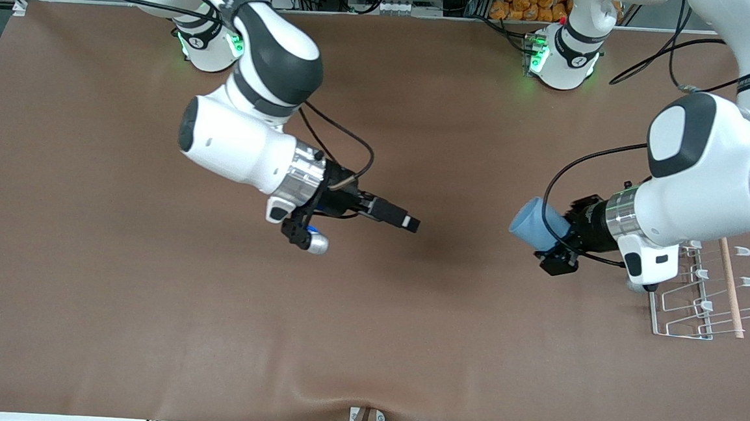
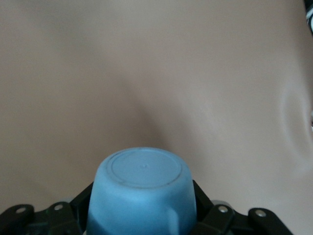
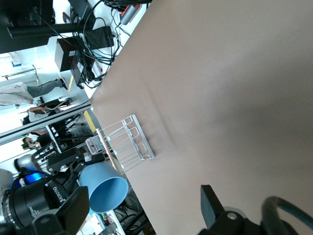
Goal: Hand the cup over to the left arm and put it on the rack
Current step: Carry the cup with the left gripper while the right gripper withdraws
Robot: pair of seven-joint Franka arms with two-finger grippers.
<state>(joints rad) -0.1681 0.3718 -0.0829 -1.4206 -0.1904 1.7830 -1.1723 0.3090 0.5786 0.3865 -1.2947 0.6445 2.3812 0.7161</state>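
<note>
So the small light-blue plastic cup [image 1: 535, 224] is up in the air, pinched by the left arm's black two-finger gripper [image 1: 559, 238] over the brown table [image 1: 148, 301], just beside the white wire rack with the wooden rod [image 1: 702, 295] near the table's left-arm edge. Right gripper [image 1: 407, 222] hangs over the middle of the table, fingers spread, holding nothing
</note>
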